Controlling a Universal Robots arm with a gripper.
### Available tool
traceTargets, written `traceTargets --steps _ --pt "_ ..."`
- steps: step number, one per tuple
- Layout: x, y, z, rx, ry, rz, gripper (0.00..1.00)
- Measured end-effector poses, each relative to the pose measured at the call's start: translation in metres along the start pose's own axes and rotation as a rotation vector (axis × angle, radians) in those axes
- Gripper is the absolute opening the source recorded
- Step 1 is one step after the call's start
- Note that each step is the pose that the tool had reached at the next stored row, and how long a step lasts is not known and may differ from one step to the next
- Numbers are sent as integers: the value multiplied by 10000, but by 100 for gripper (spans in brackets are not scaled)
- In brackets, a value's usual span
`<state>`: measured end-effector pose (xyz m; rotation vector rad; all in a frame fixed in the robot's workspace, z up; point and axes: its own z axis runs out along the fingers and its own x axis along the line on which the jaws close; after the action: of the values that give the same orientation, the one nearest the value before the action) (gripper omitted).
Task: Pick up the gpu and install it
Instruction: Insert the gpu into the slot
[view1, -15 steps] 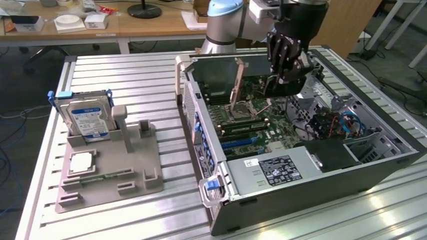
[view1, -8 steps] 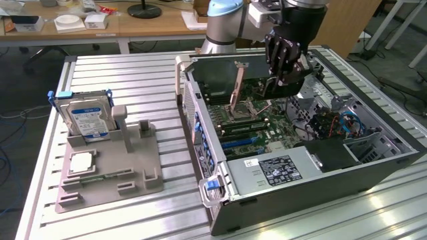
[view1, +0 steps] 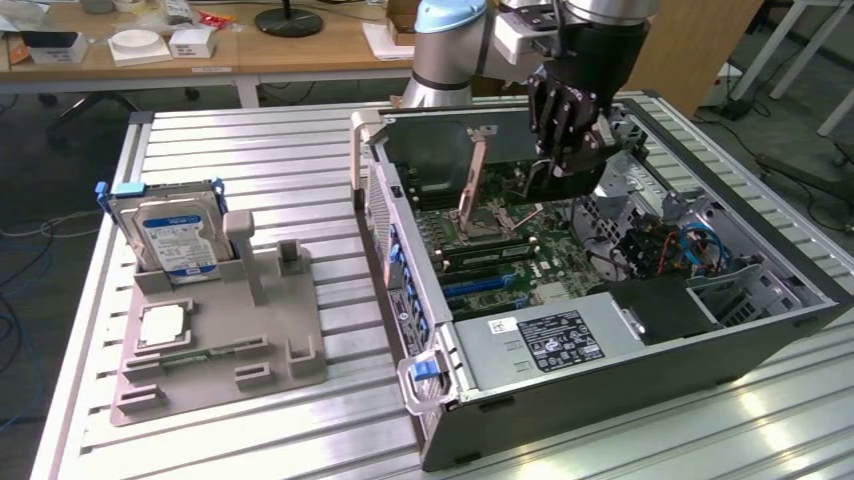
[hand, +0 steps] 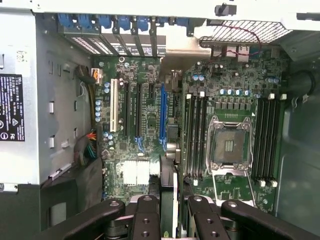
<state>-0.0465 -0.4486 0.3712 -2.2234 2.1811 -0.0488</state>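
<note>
Wrist view catches the gpu (hand: 169, 185) edge-on, mostly buried between the hand's (hand: 171, 220) fingers (hand: 145, 217) and chopped off by the frame edge. The power supply label (view1: 563, 342) text is too tiny to read. The arm (view1: 447, 40) runs off the exterior view's top.

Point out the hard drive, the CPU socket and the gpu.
hard drive (view1: 176, 238): exterior view, on its blue-white label.
CPU socket (hand: 229, 146): wrist view, on its middle.
gpu (hand: 170, 195): wrist view, on its thin edge.

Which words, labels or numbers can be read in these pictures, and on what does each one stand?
No text can be read.
On the hard drive label: too small.
On the power supply label: too blurred.
On the white sticker beside it: too small.
</note>
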Motion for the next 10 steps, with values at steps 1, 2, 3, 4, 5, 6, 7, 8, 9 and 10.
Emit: traceTargets --steps 1,2,3,4,5,6,7,8,9,10 --pt "0 6 7 1 1 2 26" --pt "0 19 15 1 1 2 26" --pt "-1 36 24 1 0 1 26" --pt "-1 53 34 1 1 1 26" --pt "-1 71 44 1 1 1 26" --pt "-2 91 54 1 1 1 26" --pt "-2 106 66 1 2 1 26" --pt "-3 116 80 2 1 1 26" --pt "-3 121 96 1 2 4 26" --pt "-4 123 114 1 2 9 26"
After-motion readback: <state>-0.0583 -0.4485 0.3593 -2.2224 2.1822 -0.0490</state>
